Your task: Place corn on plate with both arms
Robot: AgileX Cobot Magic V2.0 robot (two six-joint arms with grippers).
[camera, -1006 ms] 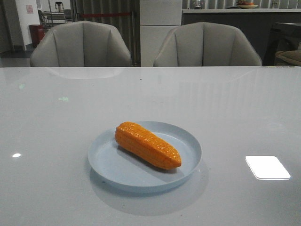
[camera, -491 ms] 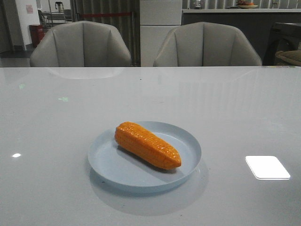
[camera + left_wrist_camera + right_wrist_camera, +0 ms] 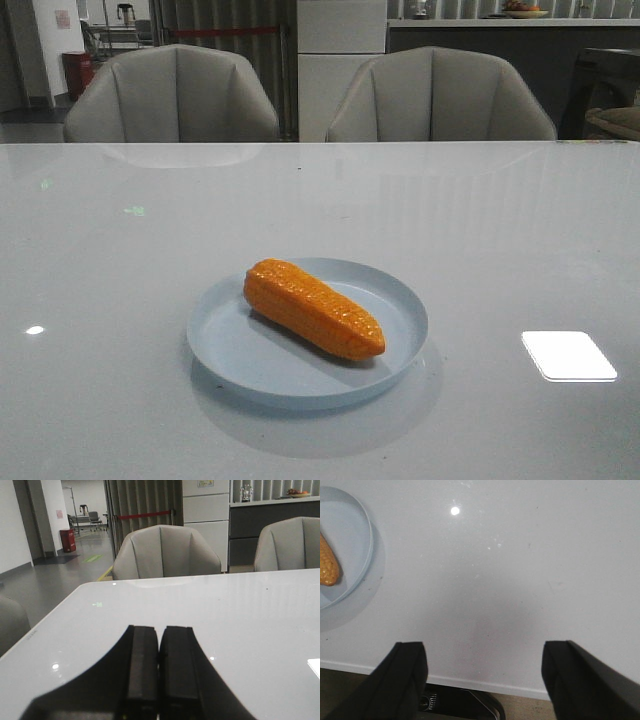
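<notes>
The orange corn [image 3: 315, 308] lies at a slant on the round pale blue plate [image 3: 400, 300] in the middle of the table. No gripper shows in the front view. In the left wrist view my left gripper [image 3: 159, 635] is shut and empty, with its black fingers pressed together over bare table. In the right wrist view my right gripper [image 3: 485, 652] is open and empty above the table's near edge. There the plate's rim [image 3: 368, 540] and the corn's tip [image 3: 327, 567] show at the side, apart from the fingers.
The table is white and glossy [image 3: 500, 230], with a bright light reflection [image 3: 568, 355] to the right of the plate. Two grey chairs [image 3: 172, 95] [image 3: 440, 95] stand behind its far edge. The table's near edge [image 3: 470, 682] and a dark base below it show under my right gripper.
</notes>
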